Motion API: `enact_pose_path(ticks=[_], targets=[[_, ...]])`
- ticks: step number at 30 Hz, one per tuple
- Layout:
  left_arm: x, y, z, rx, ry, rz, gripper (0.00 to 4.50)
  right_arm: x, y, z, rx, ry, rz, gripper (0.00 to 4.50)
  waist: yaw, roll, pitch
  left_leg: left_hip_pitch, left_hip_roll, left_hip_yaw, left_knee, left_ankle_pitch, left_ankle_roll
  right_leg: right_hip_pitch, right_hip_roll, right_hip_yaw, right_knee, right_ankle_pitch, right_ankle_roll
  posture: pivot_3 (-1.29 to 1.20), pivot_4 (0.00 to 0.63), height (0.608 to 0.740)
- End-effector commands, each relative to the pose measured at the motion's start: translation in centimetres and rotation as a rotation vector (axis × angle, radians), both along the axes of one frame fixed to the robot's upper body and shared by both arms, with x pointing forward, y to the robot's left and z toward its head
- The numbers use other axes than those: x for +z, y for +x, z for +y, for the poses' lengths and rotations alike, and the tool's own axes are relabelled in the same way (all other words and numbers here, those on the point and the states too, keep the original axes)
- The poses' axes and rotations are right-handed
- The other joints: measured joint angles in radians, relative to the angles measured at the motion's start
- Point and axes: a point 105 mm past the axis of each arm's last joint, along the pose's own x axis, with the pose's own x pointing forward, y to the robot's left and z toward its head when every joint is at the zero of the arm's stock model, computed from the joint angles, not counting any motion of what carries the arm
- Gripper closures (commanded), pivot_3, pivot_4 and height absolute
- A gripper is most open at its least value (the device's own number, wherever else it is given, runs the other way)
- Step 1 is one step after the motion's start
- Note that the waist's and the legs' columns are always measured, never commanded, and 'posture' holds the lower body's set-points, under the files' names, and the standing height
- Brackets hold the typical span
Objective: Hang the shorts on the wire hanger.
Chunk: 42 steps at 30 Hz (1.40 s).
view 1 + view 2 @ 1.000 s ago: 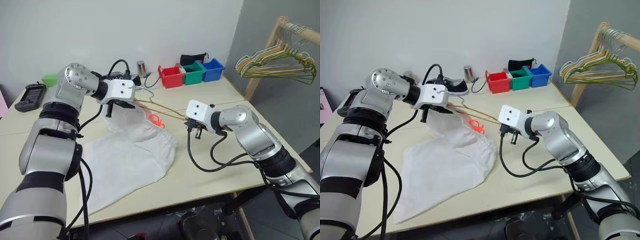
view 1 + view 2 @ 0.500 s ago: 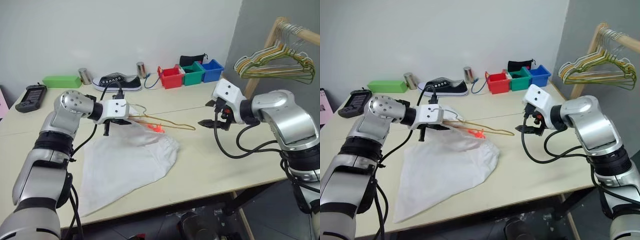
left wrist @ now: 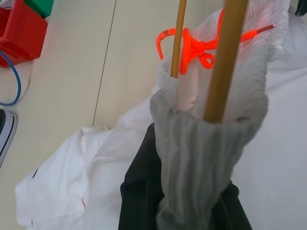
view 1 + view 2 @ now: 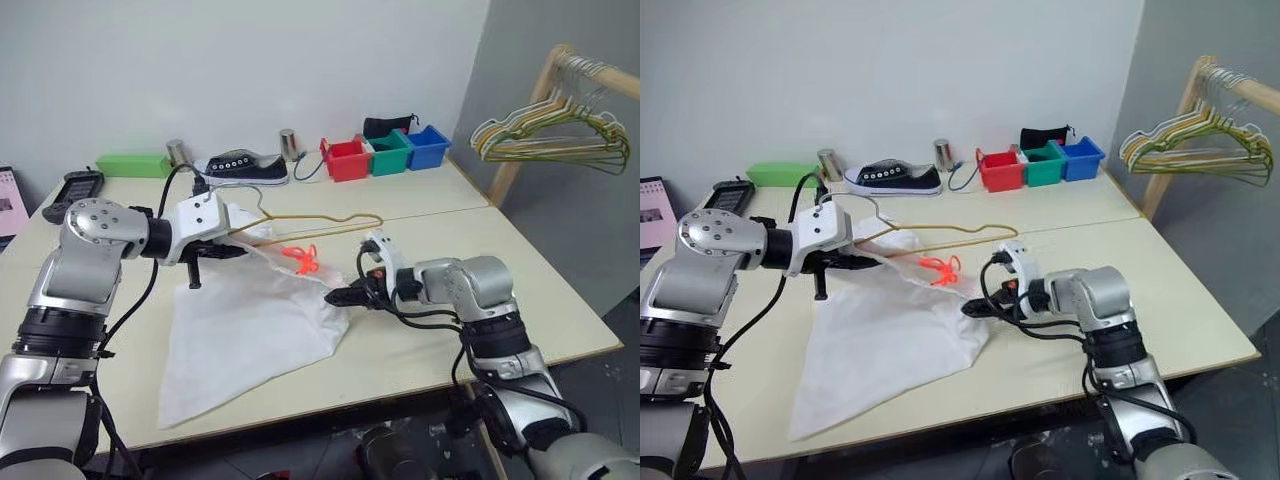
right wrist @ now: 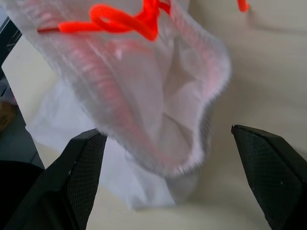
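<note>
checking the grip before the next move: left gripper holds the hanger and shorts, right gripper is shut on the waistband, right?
Not quite. The right gripper is open, not shut: in the right wrist view its two fingers stand wide apart on either side of the shorts' waistband, not yet closed on it. The rest holds: the left gripper holds the hanger and shorts.

White shorts (image 4: 255, 320) sprawl on the table, their gathered waistband lifted onto the golden wire hanger (image 4: 320, 222).

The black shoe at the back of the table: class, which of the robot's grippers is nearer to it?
Left. The left gripper is just in front of the black shoe; the right gripper is farther forward, at the shorts' waistband.
</note>
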Motion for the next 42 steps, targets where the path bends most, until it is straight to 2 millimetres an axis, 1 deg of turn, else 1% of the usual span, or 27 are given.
enact_pose_path(ticks=[1, 2, 3, 5, 7, 8, 9, 10, 14, 15, 20, 24, 26, 28, 31, 37, 39, 42], targets=[[1.9, -0.3, 0.2, 0.011, -0.012, -0.068, 4.50, -0.3, 0.6, 0.0, -0.016, -0.022, -0.045, 0.14, 0.012, 0.000, 0.000, -0.001, 0.000, 0.000, 0.000, 0.000, 0.000, 0.000, 0.000, 0.000, -0.001, 0.000, 0.000, -0.17, 0.021, 0.740], [1.9, -0.3, 0.2, 0.012, -0.011, -0.069, 4.50, -0.3, 0.6, 0.1, -0.011, -0.019, -0.049, 0.51, 0.021, 0.000, 0.000, -0.001, 0.000, 0.000, -0.001, 0.000, 0.000, 0.000, 0.000, 0.000, -0.002, 0.000, 0.000, -0.17, 0.021, 0.740], [1.9, -0.4, 0.2, 0.014, -0.011, -0.070, 4.50, -0.2, 0.5, 0.1, -0.006, -0.007, -0.050, 0.59, 0.027, 0.000, 0.000, -0.001, 0.000, 0.001, -0.001, 0.000, 0.000, -0.001, 0.000, 0.000, -0.002, 0.000, 0.000, -0.17, 0.020, 0.740], [2.0, -0.5, 0.3, 0.017, -0.010, -0.070, 4.50, 0.1, 0.4, 0.2, 0.005, 0.010, -0.056, 1.11, 0.034, 0.000, 0.000, -0.002, 0.000, 0.001, -0.002, 0.000, 0.000, -0.001, 0.000, 0.000, -0.004, 0.000, 0.000, -0.17, 0.017, 0.740], [2.0, -0.6, 0.4, 0.020, -0.008, -0.070, 4.50, 0.4, 0.4, 0.0, 0.006, 0.018, -0.062, 1.53, 0.038, 0.000, 0.000, -0.002, 0.000, 0.001, -0.002, 0.000, 0.000, -0.001, 0.000, 0.000, -0.005, 0.000, 0.000, -0.17, 0.016, 0.740], [1.9, -0.6, 0.4, 0.021, -0.008, -0.070, 4.50, 0.5, 0.5, 0.0, 0.004, 0.020, -0.065, 1.83, 0.040, 0.000, 0.000, -0.002, 0.000, 0.001, -0.002, 0.000, 0.000, -0.001, 0.000, 0.000, -0.005, 0.000, 0.000, -0.17, 0.014, 0.740], [1.9, -0.6, 0.5, 0.021, -0.007, -0.071, 4.50, 0.7, 0.6, -0.2, 0.001, 0.022, -0.069, 1.99, 0.042, 0.000, 0.000, -0.002, 0.000, 0.001, -0.002, 0.000, 0.000, -0.001, 0.000, 0.000, -0.005, 0.000, 0.000, -0.17, 0.014, 0.740], [1.9, -0.6, 0.4, 0.021, -0.007, -0.071, 4.50, 0.8, 0.7, -0.3, -0.002, 0.023, -0.072, 2.30, 0.042, 0.000, 0.000, -0.002, 0.000, 0.001, -0.002, 0.000, 0.000, 0.000, 0.000, 0.000, -0.005, 0.000, 0.000, -0.17, 0.012, 0.740], [2.0, -0.5, 0.4, 0.023, -0.007, -0.076, 4.50, 1.3, 0.9, -0.8, -0.012, 0.029, -0.094, 3.04, 0.046, 0.000, 0.000, -0.002, 0.000, 0.001, -0.002, 0.000, 0.000, -0.001, 0.000, 0.000, -0.005, 0.000, 0.000, -0.17, 0.008, 0.740], [2.1, -0.5, 0.4, 0.023, -0.007, -0.077, 4.50, 1.4, 0.9, -0.9, -0.009, 0.028, -0.105, 3.32, 0.047, 0.000, 0.000, -0.002, 0.000, 0.001, -0.002, 0.000, 0.000, -0.001, 0.000, 0.000, -0.005, 0.000, 0.000, -0.17, 0.008, 0.740], [2.1, -0.3, 0.5, 0.027, -0.006, -0.083, 4.50, 1.9, 1.0, -1.0, -0.007, 0.036, -0.133, 4.42, 0.050, 0.000, 0.000, -0.002, 0.000, 0.001, -0.003, 0.000, 0.000, -0.001, 0.000, 0.000, -0.006, 0.000, -0.001, -0.17, 0.008, 0.740], [2.2, -0.4, 0.5, 0.030, -0.010, -0.074, 4.50, 2.5, 1.3, -1.5, -0.007, 0.024, -0.175, 4.48, 0.051, 0.000, 0.000, -0.002, 0.000, 0.001, -0.004, 0.000, 0.000, -0.001, 0.000, 0.000, -0.007, 0.000, -0.001, -0.18, 0.008, 0.740], [1.9, -0.9, 0.8, 0.024, -0.006, -0.039, 4.50, 2.7, 1.5, -2.3, 0.019, -0.053, -0.263, 4.48, 0.053, 0.000, 0.000, -0.002, 0.000, 0.001, -0.004, 0.000, 0.000, 0.000, 0.000, 0.000, -0.008, 0.000, 0.000, -0.18, 0.008, 0.740], [1.1, -1.7, 1.2, 0.008, 0.033, 0.003, 4.50, 2.8, 1.9, -3.4, 0.033, -0.128, -0.336, 4.48, 0.054, 0.000, 0.000, -0.003, 0.000, 0.001, -0.004, 0.000, 0.000, -0.001, 0.000, 0.000, -0.009, 0.000, 0.000, -0.19, 0.011, 0.740], [0.3, -2.2, 1.9, 0.003, 0.069, 0.040, 4.50, 3.6, 2.0, -4.5, 0.063, -0.174, -0.403, 4.48, 0.053, 0.000, 0.000, -0.003, 0.001, 0.002, -0.006, 0.000, 0.000, 0.000, 0.000, 0.000, -0.012, 0.000, 0.000, -0.19, 0.012, 0.740], [-0.7, -2.2, 2.4, -0.003, 0.120, 0.050, 4.50, 4.5, 1.1, -4.9, 0.134, -0.238, -0.476, 4.48, 0.055, 0.000, 0.000, -0.004, 0.001, 0.002, -0.007, 0.000, 0.000, 0.000, 0.000, 0.000, -0.015, 0.000, -0.001, -0.20, 0.015, 0.740], [-0.8, -2.3, 2.4, -0.006, 0.123, 0.061, 4.50, 4.9, 1.0, -4.9, 0.145, -0.255, -0.501, 4.48, 0.054, 0.000, 0.000, -0.004, 0.001, 0.002, -0.007, -0.001, 0.000, 0.000, 0.000, 0.000, -0.016, 0.000, 0.000, -0.21, 0.018, 0.740], [-1.4, -2.4, 3.1, -0.006, 0.188, 0.067, 4.50, 5.6, 1.0, -5.2, 0.154, -0.280, -0.538, 4.48, 0.053, 0.000, 0.000, -0.004, 0.001, 0.002, -0.007, -0.001, 0.000, 0.000, 0.000, 0.000, -0.015, 0.000, -0.001, -0.21, 0.020, 0.740]])
